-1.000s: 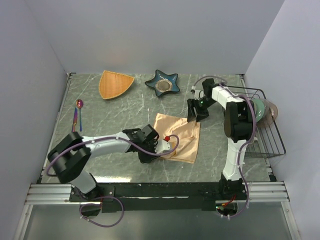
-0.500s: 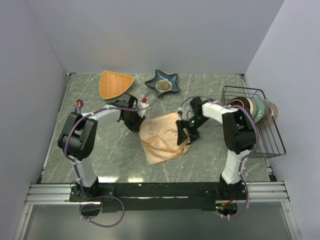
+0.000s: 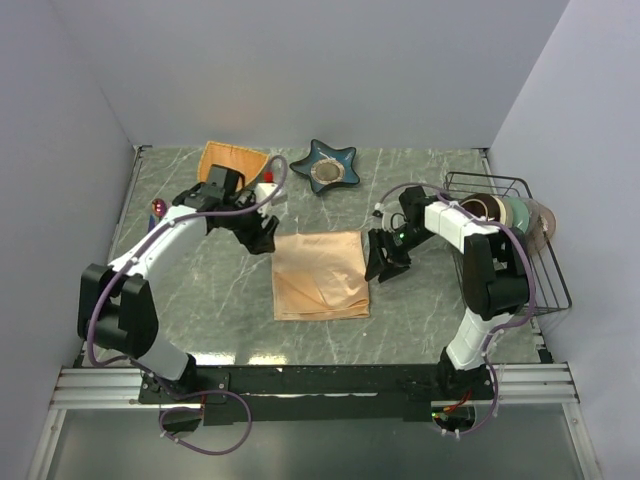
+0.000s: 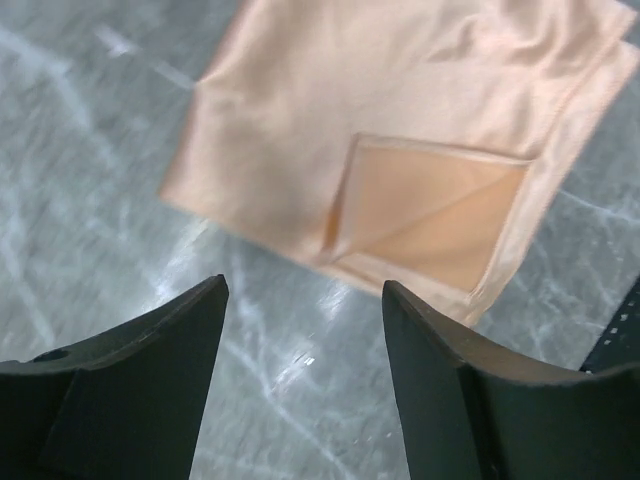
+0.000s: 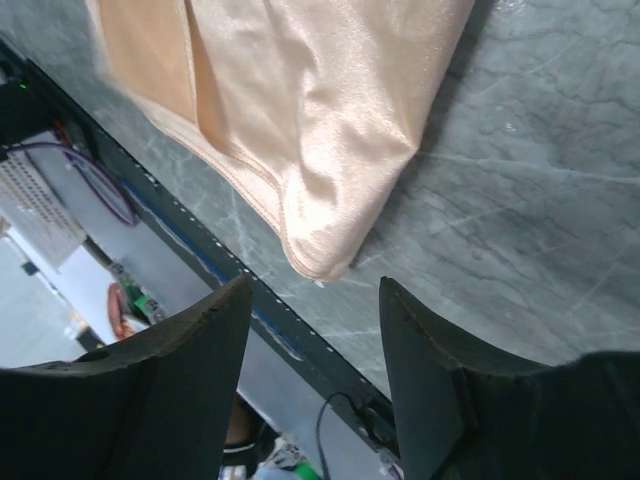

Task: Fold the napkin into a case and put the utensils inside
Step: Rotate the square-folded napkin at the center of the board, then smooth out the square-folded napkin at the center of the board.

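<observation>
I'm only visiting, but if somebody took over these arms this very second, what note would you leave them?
Left pincer: open, empty, by the napkin's far left corner.
Right pincer: open, empty, beside the napkin's right edge.
Napkin: folded flat between the pincers, held by neither.
Utensils: far left, only partly visible, not yet in the napkin.
Done: folding, at least in part.
Left: probably check the case, then put the utensils inside.

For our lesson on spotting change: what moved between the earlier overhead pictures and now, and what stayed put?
The napkin went from a tilted spread sheet to a squarer folded rectangle, shifted left. The left gripper swung from its near edge to its far-left corner and let go; the right gripper came nearer, beside its right edge, open. The star dish, wire basket and spoon stayed.
</observation>
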You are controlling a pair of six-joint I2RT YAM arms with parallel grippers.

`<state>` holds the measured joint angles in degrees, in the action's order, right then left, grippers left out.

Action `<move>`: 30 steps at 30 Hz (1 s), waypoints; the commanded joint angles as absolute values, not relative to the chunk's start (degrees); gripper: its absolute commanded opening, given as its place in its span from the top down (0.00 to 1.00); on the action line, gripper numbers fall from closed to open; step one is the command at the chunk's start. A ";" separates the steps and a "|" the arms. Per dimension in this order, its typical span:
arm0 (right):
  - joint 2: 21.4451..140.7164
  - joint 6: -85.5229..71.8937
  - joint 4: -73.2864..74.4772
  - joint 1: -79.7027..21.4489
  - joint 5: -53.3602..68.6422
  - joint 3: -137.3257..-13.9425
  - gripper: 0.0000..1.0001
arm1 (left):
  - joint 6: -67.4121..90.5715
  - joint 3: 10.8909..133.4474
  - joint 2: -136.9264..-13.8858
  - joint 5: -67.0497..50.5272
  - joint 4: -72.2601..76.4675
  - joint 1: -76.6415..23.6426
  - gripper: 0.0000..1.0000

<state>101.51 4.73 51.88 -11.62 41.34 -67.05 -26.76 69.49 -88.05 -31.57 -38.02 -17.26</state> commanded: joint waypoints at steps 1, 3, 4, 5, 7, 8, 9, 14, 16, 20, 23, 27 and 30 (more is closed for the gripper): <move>100.36 2.11 49.67 -12.66 42.72 -66.45 0.47 | -23.65 71.54 -91.05 -31.47 -37.71 -23.37 0.32; 101.86 1.58 49.05 -12.66 42.89 -66.01 0.56 | -20.85 72.94 -93.93 -30.33 -36.39 -26.36 0.34; 102.30 1.15 48.09 -12.74 42.80 -65.40 0.57 | -20.13 73.65 -95.17 -29.63 -36.30 -27.06 0.34; 102.91 0.62 47.73 -12.66 42.89 -65.04 0.58 | -19.60 74.17 -96.40 -29.62 -36.39 -28.11 0.35; 103.71 0.44 46.85 -12.74 42.98 -64.25 0.59 | -17.67 75.14 -99.83 -28.31 -36.04 -29.00 0.35; 104.06 0.44 46.76 -12.74 42.72 -64.16 0.59 | -17.41 75.32 -100.80 -28.13 -35.86 -29.70 0.34; 104.41 0.44 46.67 -12.74 42.45 -63.99 0.59 | -16.71 75.58 -102.46 -27.95 -35.60 -29.97 0.34; 106.26 0.35 46.23 -12.74 42.01 -63.02 0.60 | -14.68 76.37 -106.34 -25.58 -34.19 -30.94 0.32; 107.05 0.53 46.23 -12.74 42.19 -63.11 0.61 | -14.85 77.34 -108.45 -26.54 -34.89 -30.94 0.32; 107.93 0.88 46.23 -12.83 42.10 -62.40 0.71 | -15.46 78.40 -109.78 -29.52 -36.47 -31.03 0.36; 108.02 1.32 46.76 -12.83 42.27 -62.67 0.76 | -18.88 77.70 -107.85 -31.81 -37.88 -31.03 0.40; 107.84 1.41 46.84 -12.92 42.98 -62.49 0.80 | -24.07 74.98 -104.42 -32.87 -41.30 -30.94 0.49; 108.10 1.76 47.11 -12.92 43.07 -62.49 0.82 | -28.38 72.69 -102.57 -33.40 -44.12 -30.94 0.58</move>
<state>107.90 1.10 46.74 -12.51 41.98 -62.52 -21.32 74.72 -107.57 -30.24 -39.42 -30.63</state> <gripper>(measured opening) 0.186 0.462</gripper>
